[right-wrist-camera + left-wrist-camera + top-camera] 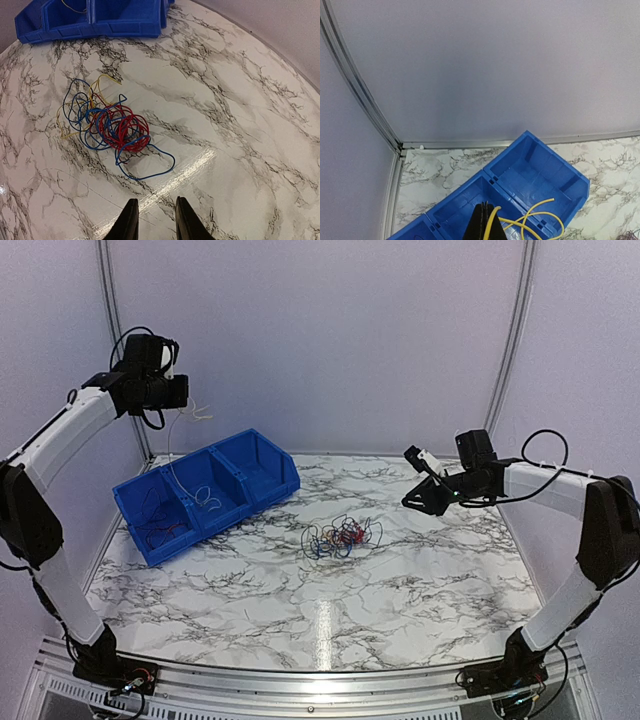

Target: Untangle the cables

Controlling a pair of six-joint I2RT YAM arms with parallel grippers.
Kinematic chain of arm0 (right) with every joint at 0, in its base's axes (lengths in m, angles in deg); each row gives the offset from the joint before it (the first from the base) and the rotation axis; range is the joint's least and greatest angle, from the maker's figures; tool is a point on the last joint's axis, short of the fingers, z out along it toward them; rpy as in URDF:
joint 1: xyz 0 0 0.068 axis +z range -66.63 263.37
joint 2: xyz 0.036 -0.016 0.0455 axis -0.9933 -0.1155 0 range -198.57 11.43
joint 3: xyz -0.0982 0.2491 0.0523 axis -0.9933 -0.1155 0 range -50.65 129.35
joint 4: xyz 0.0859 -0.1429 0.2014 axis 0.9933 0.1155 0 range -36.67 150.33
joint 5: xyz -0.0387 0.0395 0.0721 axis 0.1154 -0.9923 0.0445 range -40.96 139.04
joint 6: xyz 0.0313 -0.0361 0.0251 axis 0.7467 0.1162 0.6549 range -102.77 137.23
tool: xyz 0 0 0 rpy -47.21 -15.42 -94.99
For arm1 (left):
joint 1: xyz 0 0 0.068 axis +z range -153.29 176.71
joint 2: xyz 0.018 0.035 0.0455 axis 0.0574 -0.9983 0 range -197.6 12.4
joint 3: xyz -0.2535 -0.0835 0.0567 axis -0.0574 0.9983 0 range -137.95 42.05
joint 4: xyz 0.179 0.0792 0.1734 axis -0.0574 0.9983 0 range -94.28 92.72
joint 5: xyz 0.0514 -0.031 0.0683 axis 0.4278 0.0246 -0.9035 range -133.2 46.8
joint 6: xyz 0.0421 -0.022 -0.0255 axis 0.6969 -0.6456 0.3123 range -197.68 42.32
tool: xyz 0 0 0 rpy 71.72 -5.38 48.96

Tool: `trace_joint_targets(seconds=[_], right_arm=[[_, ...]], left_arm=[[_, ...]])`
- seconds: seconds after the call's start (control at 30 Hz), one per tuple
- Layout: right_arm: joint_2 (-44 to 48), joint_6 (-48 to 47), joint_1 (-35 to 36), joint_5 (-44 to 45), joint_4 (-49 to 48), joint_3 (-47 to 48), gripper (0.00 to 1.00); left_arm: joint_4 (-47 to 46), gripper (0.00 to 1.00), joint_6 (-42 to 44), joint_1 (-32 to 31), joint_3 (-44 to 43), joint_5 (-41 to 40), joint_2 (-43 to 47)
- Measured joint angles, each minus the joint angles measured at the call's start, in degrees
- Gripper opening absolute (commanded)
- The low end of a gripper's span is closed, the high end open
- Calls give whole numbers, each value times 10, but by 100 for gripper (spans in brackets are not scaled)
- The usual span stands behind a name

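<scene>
The step in hand looks like binning a single strand: the left pincer point(485, 220) is held high over the blue bin point(535, 150), pinched tight on a yellow wire point(540, 204) that trails into the middle compartment; next it likely needs lowering and letting go so the whole strand drops in. The right pincer point(156, 220) hovers parted and empty near the tangle point(112, 125) of red, blue and yellow cables on the counter point(240, 100), well apart from the bin; the interlocked loops are the main hindrance.

Overhead plus wrist views — cables point(342, 536) shared
</scene>
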Motion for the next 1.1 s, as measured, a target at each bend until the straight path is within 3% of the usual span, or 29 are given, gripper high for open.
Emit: trace_joint_targets(seconds=[0.53, 0.73, 0.9, 1.1], right_arm=[[-21, -13, 0, -5, 8, 0, 27], [-30, -14, 0, -5, 13, 0, 27], [-30, -14, 0, -5, 13, 0, 27], [-30, -14, 0, -5, 14, 0, 27]], left_arm=[[-3, 1, -43, 0, 135, 81, -123], [-3, 30, -53, 0, 139, 77, -146], [-3, 38, -60, 0, 139, 64, -144], [-6, 41, -68, 0, 167, 70, -96]])
